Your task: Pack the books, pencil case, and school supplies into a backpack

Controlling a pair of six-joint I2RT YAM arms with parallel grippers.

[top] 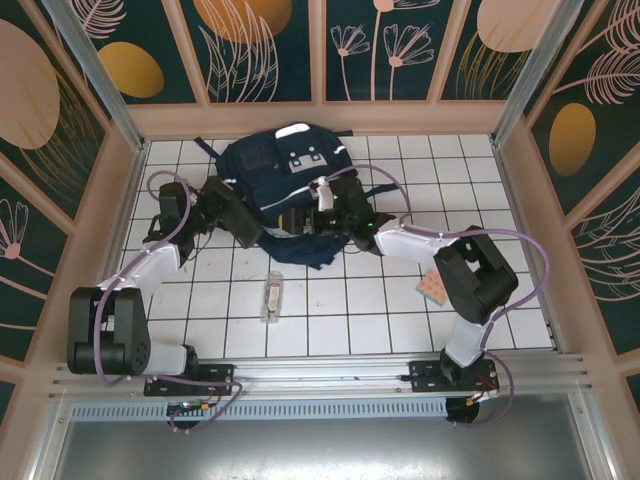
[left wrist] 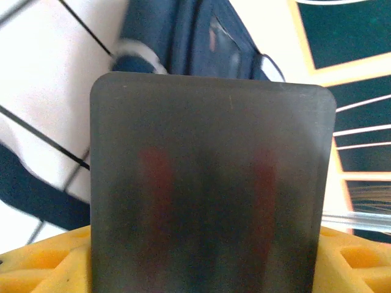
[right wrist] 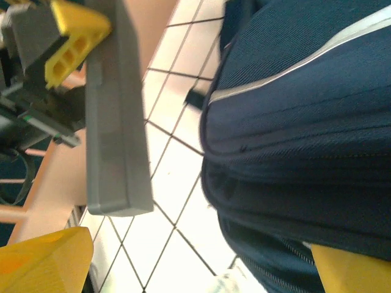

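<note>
The navy backpack [top: 283, 180] lies at the back of the tiled table, its lower end bunched between the two arms. My left gripper [top: 248, 230] is at the bag's left lower edge. In the left wrist view a broad grey book [left wrist: 211, 183] blocks the middle, with the backpack [left wrist: 183, 36] beyond it. My right gripper [top: 303, 218] is at the bag's lower edge, jaws wide apart. In the right wrist view, backpack fabric [right wrist: 305, 122] bulges in on the right and bare tile shows beside it. The grey book in the left gripper hangs at the left. A book and the pencil case are in view.
The narrow clear pencil case [top: 272, 296] lies on the tiles in front of the backpack. A pinkish-tan dotted pad [top: 432, 289] pokes out beside the right arm's elbow. Tan walls [top: 120, 200] enclose the table on three sides.
</note>
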